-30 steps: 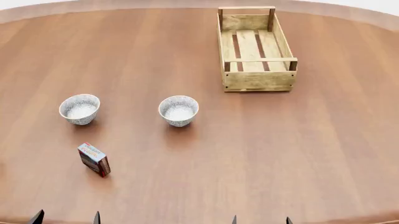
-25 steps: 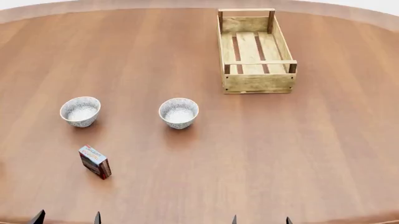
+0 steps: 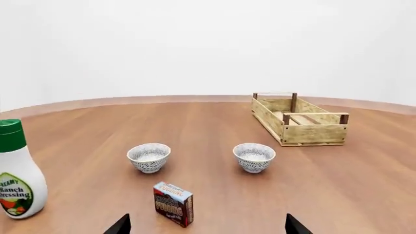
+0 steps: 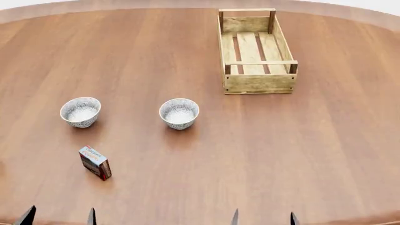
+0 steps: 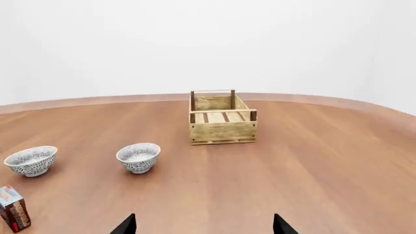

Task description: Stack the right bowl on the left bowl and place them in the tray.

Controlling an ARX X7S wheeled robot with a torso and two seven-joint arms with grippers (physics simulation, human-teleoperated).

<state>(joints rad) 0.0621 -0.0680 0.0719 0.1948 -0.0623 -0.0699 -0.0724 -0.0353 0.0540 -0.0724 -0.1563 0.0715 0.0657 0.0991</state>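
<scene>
the big brown table (image 4: pixel 312 154) holds two small speckled bowls, both empty and sitting upright. the left bowl (image 4: pixel 80 111) and the right bowl (image 4: pixel 179 113) are side by side but well apart, not stacked. the wooden tray (image 4: pixel 257 83) sits far back on the right side of the table, away from both bowls, and nothing lies in it. a small red-and-blue box (image 4: pixel 95 162) stands near the front, closer to the left bowl. from the left wrist view a white ranch dressing bottle (image 3: pixel 17 180) with a green cap stands off to the side of the table.

the bowls, the tray and the box are in the same spots as half a second ago. only the arms have changed. the dark tips at the bottom edge of the head view poke up a little more now. the left gripper (image 4: pixel 60 216) has its two tips spread a bit wider than before. the right gripper (image 4: pixel 263 217) also shows its tips far apart. both pincers are wide and hold nothing, and they hang low at the near edge, well apart from the bowls.
</scene>
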